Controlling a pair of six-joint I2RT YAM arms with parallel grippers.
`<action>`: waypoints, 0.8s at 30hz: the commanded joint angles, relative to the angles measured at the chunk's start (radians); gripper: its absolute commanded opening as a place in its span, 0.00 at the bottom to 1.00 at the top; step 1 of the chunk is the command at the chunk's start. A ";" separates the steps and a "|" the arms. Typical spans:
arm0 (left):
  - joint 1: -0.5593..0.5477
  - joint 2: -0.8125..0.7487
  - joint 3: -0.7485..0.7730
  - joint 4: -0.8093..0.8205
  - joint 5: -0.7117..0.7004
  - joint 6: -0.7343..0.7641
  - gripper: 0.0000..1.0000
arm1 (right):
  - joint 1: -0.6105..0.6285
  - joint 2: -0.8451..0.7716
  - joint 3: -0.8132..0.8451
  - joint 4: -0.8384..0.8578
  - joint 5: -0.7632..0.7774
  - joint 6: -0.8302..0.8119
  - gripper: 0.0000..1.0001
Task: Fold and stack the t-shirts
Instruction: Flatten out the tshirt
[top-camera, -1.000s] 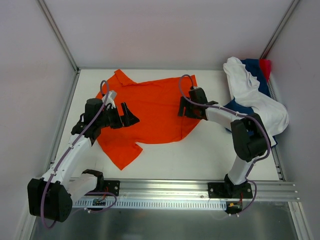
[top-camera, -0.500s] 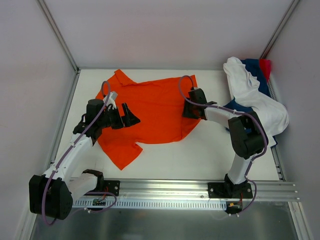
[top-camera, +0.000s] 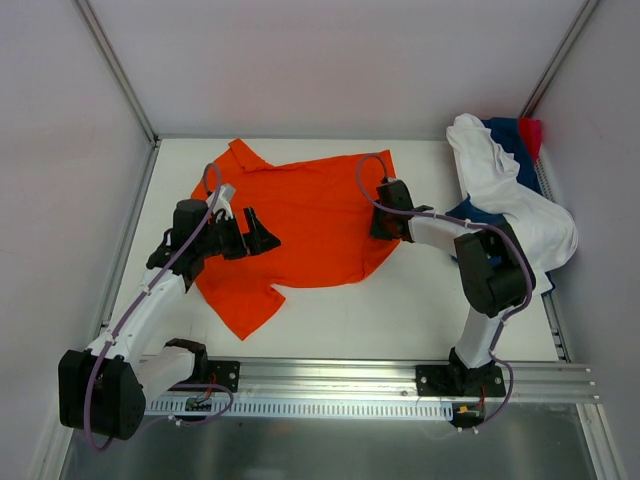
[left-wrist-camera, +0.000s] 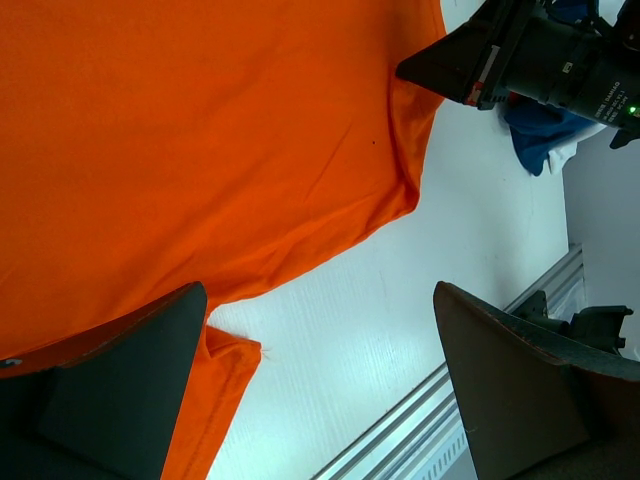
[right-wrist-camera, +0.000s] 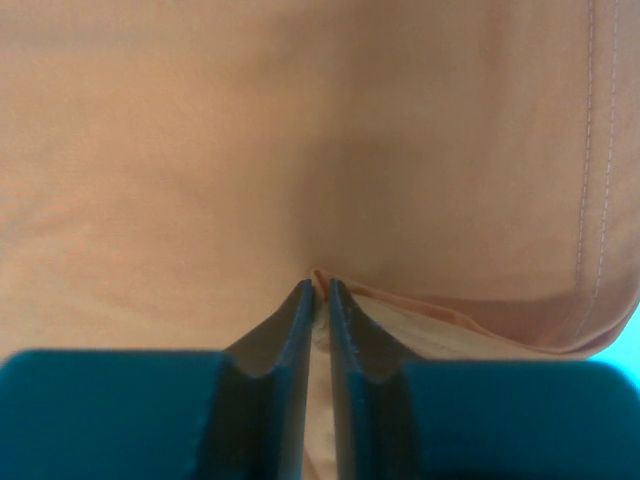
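Little is done, it seems: the orange t-shirt (top-camera: 300, 225) lies spread and unfolded left of centre on the surface (top-camera: 400, 300), while the white t-shirt (top-camera: 510, 195), navy t-shirt (top-camera: 510, 135) and red-pink t-shirt (top-camera: 531, 130) sit heaped at the far right. The right claw (right-wrist-camera: 318, 285) pinches the orange t-shirt's right edge. The left claw (top-camera: 258, 230) hovers wide open over its left side.

The orange t-shirt (top-camera: 310, 225) lies spread flat on the white tabletop (top-camera: 400, 300), reaching from the middle out toward 9 o'clock, with one sleeve at 11 o'clock and the other at 7 o'clock. The left gripper (top-camera: 262, 230) hangs over the shirt's 9 o'clock part, fingers spread wide. The right gripper (top-camera: 383, 228) sits on the shirt's 3 o'clock edge. In the 2 o'clock corner, the white t-shirt (top-camera: 510, 195) is draped over the navy t-shirt (top-camera: 508, 140), with the red-pink t-shirt (top-camera: 531, 130) behind.
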 joint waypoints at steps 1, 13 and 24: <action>0.002 -0.025 -0.016 0.034 0.023 -0.012 0.99 | -0.004 0.012 -0.005 0.020 -0.002 0.003 0.10; 0.002 -0.022 -0.027 0.042 0.014 -0.010 0.99 | -0.003 -0.043 -0.027 -0.021 0.021 0.002 0.00; 0.001 -0.020 -0.025 0.044 0.008 -0.009 0.99 | 0.036 -0.469 -0.180 -0.293 0.187 0.055 0.01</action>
